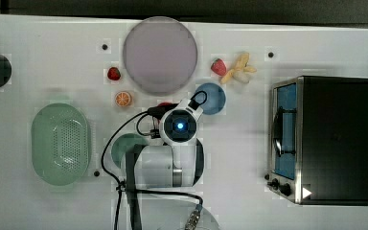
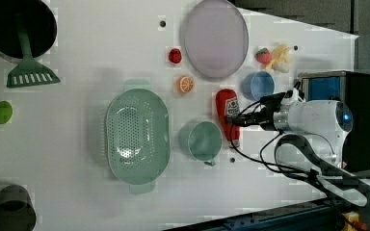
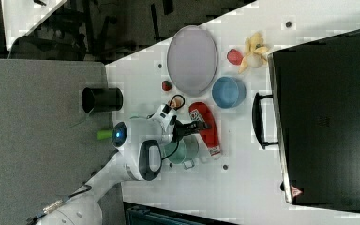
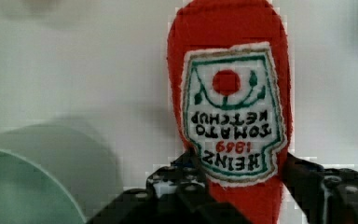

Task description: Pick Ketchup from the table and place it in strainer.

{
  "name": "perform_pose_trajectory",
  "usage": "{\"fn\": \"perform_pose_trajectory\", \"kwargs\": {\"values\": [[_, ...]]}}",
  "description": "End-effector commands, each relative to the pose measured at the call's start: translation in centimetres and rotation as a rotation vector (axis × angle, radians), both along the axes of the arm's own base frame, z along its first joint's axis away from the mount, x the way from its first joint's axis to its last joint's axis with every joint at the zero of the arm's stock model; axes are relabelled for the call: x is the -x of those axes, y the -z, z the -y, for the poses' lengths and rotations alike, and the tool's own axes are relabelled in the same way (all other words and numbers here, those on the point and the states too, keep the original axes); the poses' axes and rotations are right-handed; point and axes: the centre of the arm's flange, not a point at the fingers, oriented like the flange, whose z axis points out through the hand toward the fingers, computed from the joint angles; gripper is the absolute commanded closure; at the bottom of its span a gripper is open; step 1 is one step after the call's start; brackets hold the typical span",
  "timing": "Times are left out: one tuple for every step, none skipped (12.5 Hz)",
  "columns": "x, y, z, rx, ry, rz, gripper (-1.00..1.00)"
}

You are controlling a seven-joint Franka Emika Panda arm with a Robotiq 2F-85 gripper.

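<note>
The Ketchup (image 2: 227,108), a red soft bottle with a white Heinz label, lies flat on the white table between the round green cup and the blue cup. In the wrist view the Ketchup (image 4: 228,93) runs away from the camera, and my gripper (image 4: 240,179) straddles its lower body with one black finger (image 4: 182,182) against each side. My gripper (image 2: 239,120) sits low over the bottle in the left view. In the top view the wrist covers all but a red edge of the Ketchup (image 1: 165,104). The mint-green strainer (image 1: 39,143) (image 2: 112,130) holds nothing, beyond the green cup.
A round green cup (image 2: 202,140) stands right beside the bottle, a blue cup (image 2: 258,85) on its other side. A grey plate (image 1: 159,55), an orange slice (image 2: 186,84), strawberries and a banana peel (image 1: 239,68) lie further back. A toaster oven (image 1: 330,139) fills the top view's right.
</note>
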Motion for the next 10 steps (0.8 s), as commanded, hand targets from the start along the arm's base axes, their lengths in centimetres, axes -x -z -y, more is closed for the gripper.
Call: {"fn": "perform_pose_trajectory", "kwargs": {"values": [[-2.0, -8.9, 0.4, 0.022, -0.035, 0.129, -0.09], [-1.8, -11.1, 0.3, 0.030, -0.041, 0.117, -0.09], [-1.5, -13.2, 0.0, 0.036, -0.048, 0.100, -0.09], [-1.3, -15.3, -0.4, 0.043, -0.055, 0.087, -0.09], [-1.1, -17.5, -0.8, 0.049, -0.063, 0.081, -0.09], [-0.8, -19.3, -1.3, 0.055, -0.073, 0.073, -0.09], [-0.5, -20.9, -2.0, 0.061, -0.083, 0.067, -0.09], [-0.2, -22.2, -2.9, 0.063, -0.082, 0.066, -0.09], [0.1, -23.1, -4.0, 0.067, -0.068, 0.062, -0.09], [0.3, -23.5, -5.5, 0.067, -0.043, 0.063, -0.09]]}}
